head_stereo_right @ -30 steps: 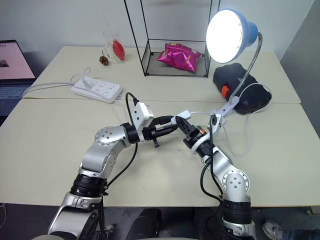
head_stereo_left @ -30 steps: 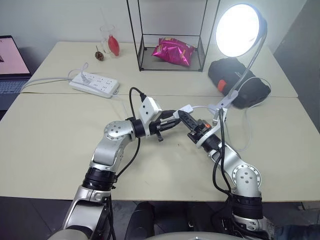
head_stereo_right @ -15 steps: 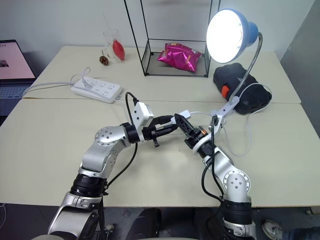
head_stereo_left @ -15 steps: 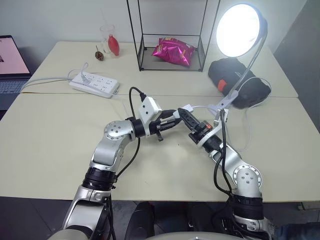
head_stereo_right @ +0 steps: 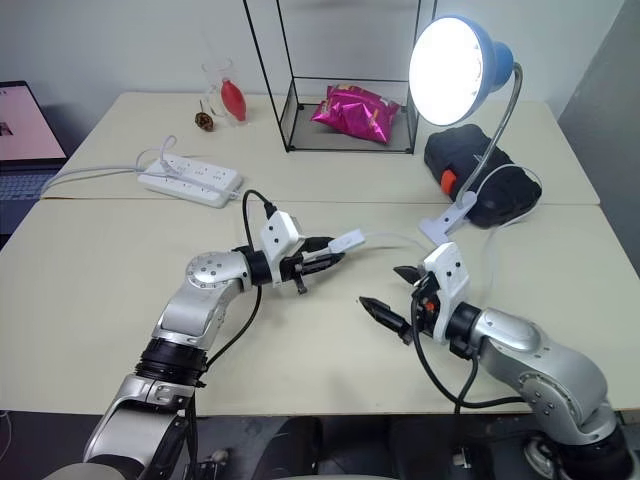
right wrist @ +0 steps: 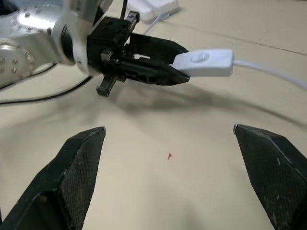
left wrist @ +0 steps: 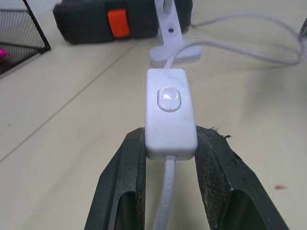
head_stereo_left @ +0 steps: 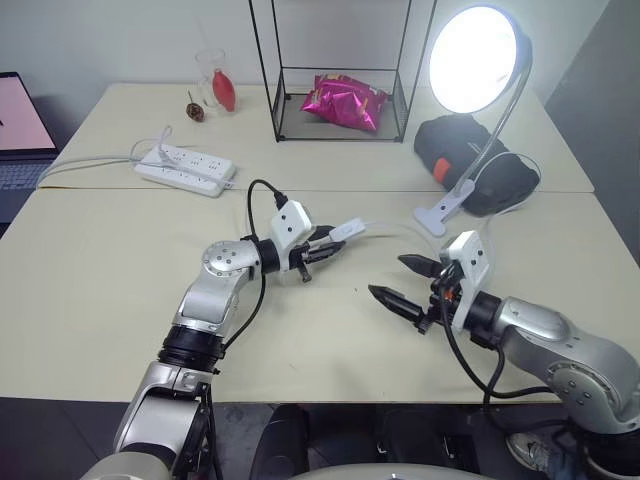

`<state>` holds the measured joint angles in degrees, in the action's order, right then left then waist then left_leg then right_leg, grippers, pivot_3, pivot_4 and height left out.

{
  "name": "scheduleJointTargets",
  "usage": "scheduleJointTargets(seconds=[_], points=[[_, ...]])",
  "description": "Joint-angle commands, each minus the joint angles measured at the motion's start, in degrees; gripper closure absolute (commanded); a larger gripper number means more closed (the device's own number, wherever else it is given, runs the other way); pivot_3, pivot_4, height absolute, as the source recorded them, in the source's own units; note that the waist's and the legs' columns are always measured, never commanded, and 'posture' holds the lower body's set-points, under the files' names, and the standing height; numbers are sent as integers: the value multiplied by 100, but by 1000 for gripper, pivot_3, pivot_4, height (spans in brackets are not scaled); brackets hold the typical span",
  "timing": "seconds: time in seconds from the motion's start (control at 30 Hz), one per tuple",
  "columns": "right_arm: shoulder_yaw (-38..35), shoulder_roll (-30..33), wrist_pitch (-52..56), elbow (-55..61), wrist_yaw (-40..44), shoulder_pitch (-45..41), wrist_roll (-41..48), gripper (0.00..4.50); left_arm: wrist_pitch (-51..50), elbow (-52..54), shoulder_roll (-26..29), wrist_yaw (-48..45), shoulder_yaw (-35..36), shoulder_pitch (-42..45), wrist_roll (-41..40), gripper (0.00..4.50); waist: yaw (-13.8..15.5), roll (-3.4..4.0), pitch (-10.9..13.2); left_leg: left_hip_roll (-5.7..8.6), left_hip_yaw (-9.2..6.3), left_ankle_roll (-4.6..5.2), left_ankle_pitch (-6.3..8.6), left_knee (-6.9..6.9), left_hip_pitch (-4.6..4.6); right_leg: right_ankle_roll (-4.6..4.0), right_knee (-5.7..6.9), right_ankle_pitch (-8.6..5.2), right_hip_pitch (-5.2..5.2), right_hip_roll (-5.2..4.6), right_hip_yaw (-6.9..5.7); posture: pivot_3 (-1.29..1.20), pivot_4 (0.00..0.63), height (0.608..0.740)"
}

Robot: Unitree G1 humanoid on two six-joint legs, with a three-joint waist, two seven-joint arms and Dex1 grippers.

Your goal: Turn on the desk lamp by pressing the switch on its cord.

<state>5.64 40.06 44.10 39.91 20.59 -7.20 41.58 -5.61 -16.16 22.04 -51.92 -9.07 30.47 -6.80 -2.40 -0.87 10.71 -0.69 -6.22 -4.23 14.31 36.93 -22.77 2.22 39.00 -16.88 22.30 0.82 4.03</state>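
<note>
1. Nearest the robot: the right gripper [head_stereo_left: 405,282] hangs well above the worktop [head_stereo_left: 110,260], its 2 black fingers [right wrist: 72,177] spread wide and holding nothing. It sits well short of the switch, with bare worktop between the 2.

2. Middle ground: the left gripper [head_stereo_left: 322,247] pinches the switch [left wrist: 169,111] between its fingers [left wrist: 125,177], gripping the rear end and leaving the oval rocker button [left wrist: 169,98] exposed on top. The switch is held clear of the worktop, roughly level, button upward.

3. The cord [head_stereo_right: 395,238] runs from the switch's free end toward the white clip base [head_stereo_left: 445,213]; a second length leaves the rear of the switch between the left fingers.

4. Far ground: the desk lamp [head_stereo_right: 455,68] stands on its curved gooseneck [head_stereo_right: 500,130] beside a black case [head_stereo_left: 470,160]. Its face glows bright, so the press appears already made; judged from this, the task is at or near completion.

5. Technique, if a further press is needed: keep the left pinch firm and the button facing up; bring 1 right fingertip down squarely on the rocker, not the housing edge, so the switch does not twist out of the grip.

6. Risk: a sideways push could drag the cord and tug the clip base.
</note>
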Motion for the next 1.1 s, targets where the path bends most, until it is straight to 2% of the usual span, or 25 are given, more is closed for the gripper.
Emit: scheduleJointTargets(seconds=[0.03, 0.33, 0.4, 0.53, 0.8, 0.97, 1.1], points=[[7, 461, -170, 281, 433, -168, -486, 0, 344, -419, -197, -74, -78, 163, 15, 3415, 25, -4, 0, 4, 2, 0, 0, 0, 0, 0, 1, 0, 0, -3, 0, 0, 150, 740], [-99, 546, -97, 113, 752, -228, -818, 0, 831, -1208, -413, -196, -232, 358, 220, 3415, 56, -7, 1, 5, 0, 0, 0, 2, -5, -11, -3, 9, -1, -5, -2, 0, 150, 740], [-108, 527, -113, 71, 788, -220, -871, 0, 917, -1296, -423, -239, -252, 375, 249, 2710, 57, -7, 1, 4, 0, 0, 0, 2, -4, -11, -2, 9, -1, -5, -2, 0, 150, 740], [-116, 465, -144, -21, 868, -221, -990, 0, 1092, -1403, -428, -262, -258, 383, 344, 1742, 60, -7, 1, 4, -2, 0, 0, 3, -5, -11, 0, 9, -1, -4, -3, 0, 150, 740], [-161, 454, -221, -149, 1080, -200, -1171, 0, 1066, -1148, -261, -196, -99, 269, 292, 105, 56, -7, 1, 4, -2, 0, 0, 3, -4, -15, 0, 11, -2, -4, -3, 0, 150, 740], [-292, 528, -266, -250, 1265, -241, -1213, 0, 545, -137, 44, -66, 219, -2, 27, 17, 54, -7, 1, 2, -3, 0, 0, 3, -3, -18, 2, 13, -2, -4, -3, 0, 150, 740], [-426, 624, -363, -416, 1498, -325, -1247, 0, -151, 1027, 566, 210, 529, -307, 88, 17, 49, -8, 2, 1, -2, 0, 0, 4, -3, -17, 2, 12, -1, -5, -1, 0, 150, 740]])
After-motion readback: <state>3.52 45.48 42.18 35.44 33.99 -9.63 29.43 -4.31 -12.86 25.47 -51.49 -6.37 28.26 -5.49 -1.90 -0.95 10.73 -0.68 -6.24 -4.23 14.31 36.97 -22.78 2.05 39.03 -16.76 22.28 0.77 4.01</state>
